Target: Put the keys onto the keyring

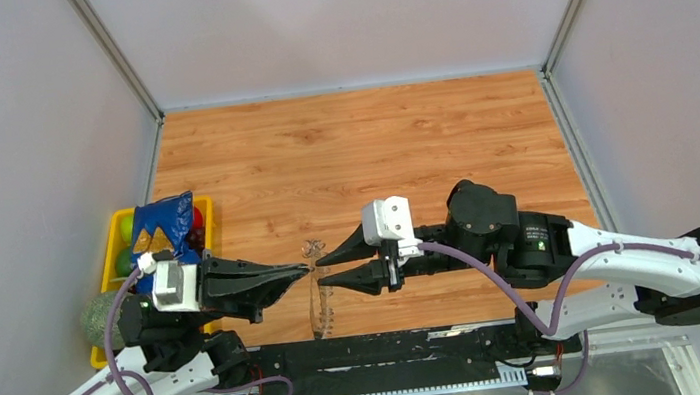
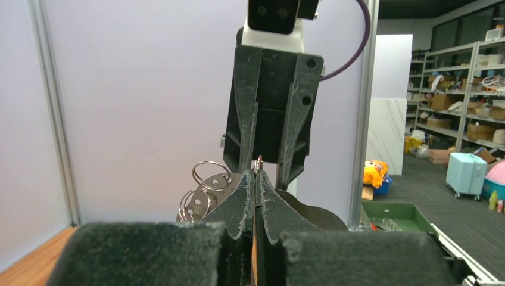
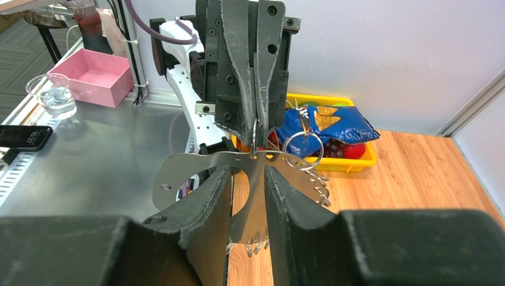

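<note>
Right now the left gripper [image 3: 254, 132] is clamped tight on the keyring [image 3: 196, 164], while the right gripper [image 3: 247, 174] has its fingers apart, straddling the keyring's lower part.

Open tabletop [image 1: 360, 146] beyond, yellow bin [image 1: 117, 251] beside left claw [image 1: 307, 271], keyring [image 3: 196, 164] blocking gap to right claw [image 1: 322, 271]

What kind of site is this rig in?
Probably a robot booth inside a warehouse-like hall: white panel walls boxing in the wooden table, stocked storage shelves beyond.
</note>
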`<state>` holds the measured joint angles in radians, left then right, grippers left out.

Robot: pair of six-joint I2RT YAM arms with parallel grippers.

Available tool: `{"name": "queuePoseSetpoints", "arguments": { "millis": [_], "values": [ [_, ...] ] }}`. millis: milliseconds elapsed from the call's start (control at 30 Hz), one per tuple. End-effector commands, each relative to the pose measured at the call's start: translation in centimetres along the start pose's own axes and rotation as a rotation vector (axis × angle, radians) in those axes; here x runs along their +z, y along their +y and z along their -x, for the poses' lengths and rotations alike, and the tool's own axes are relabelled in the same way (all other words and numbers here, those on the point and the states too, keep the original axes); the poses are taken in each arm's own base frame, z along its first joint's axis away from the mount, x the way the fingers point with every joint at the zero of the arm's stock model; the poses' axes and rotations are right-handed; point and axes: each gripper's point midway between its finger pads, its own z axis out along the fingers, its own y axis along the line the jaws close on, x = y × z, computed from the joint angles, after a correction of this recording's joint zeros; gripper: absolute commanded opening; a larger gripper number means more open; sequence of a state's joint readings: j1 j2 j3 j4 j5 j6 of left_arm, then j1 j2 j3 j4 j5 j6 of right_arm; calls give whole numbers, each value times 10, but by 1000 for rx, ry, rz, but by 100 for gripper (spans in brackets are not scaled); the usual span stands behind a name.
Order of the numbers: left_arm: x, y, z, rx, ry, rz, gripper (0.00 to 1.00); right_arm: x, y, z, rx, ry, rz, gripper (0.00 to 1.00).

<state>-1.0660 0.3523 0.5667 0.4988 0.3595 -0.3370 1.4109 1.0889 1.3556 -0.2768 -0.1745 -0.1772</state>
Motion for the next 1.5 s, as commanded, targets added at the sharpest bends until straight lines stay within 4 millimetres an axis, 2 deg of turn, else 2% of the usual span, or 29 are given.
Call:
{"name": "queuePoseSetpoints", "arguments": {
  "millis": [0, 400, 733, 867, 1167, 1467],
  "values": [
    [1, -6, 29, 13, -112, -17, 0, -3, -6, 41, -38, -122, -26, 31],
    [3, -6, 23, 6, -106, -25, 0, 0, -8, 50, -49, -151, -35, 27],
    [4, -5, 20, 6, -91, -26, 0, 8, -8, 47, -50, -140, -26, 25],
    [4, -6, 20, 8, -93, -29, 0, 9, -8, 47, -50, -139, -25, 22],
    [5, -5, 19, 13, -89, -30, 0, 14, -6, 44, -46, -130, -11, 0],
    [7, -2, 11, 21, -63, -28, 0, 11, -5, 44, -41, -132, -5, 0]
  ]
}}
